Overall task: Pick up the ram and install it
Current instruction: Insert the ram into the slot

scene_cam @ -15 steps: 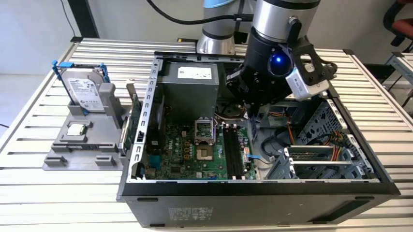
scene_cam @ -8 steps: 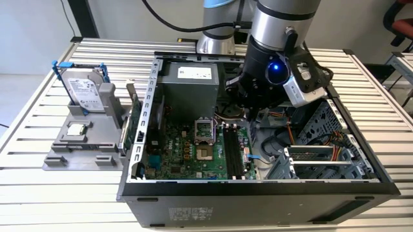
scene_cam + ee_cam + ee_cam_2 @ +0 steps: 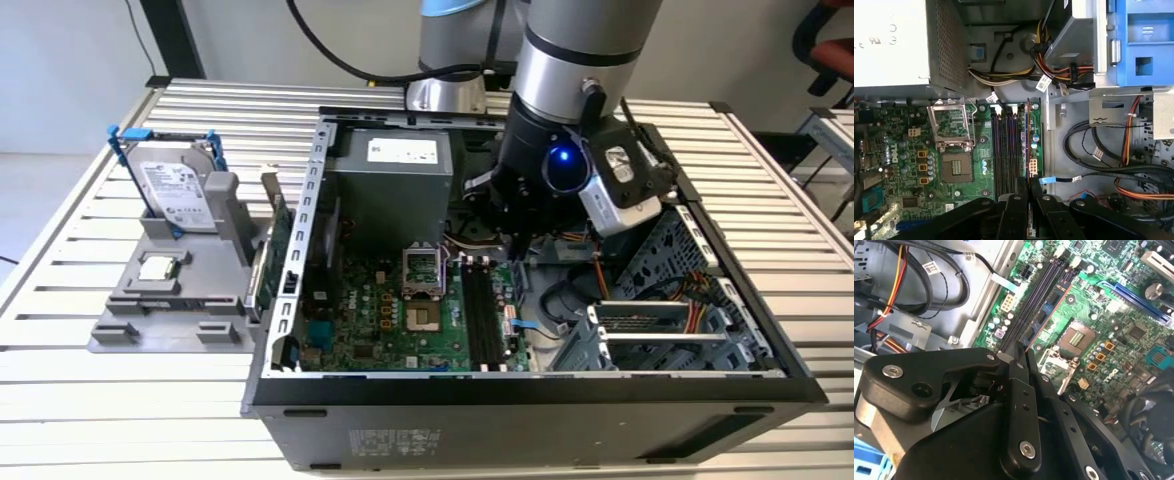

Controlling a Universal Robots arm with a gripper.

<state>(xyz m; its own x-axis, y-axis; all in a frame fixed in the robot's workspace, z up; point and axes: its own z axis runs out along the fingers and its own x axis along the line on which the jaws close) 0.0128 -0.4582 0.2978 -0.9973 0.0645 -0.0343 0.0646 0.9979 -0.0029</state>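
The pincer (image 3: 1021, 357) is clamped on the ram (image 3: 1027, 125), apparently over the motherboard's (image 3: 959, 200) slots (image 3: 1004, 150).

The ram (image 3: 1027, 131), thin, edge-on, is held upright above the motherboard slot.

The black gripper (image 3: 518, 242) hangs inside the open grey computer case (image 3: 534, 400), over the long black memory slots (image 3: 483, 315). Black cable bundles (image 3: 567, 300) crowd the exterior view's right; the open silver processor socket (image 3: 423, 270) lies left.
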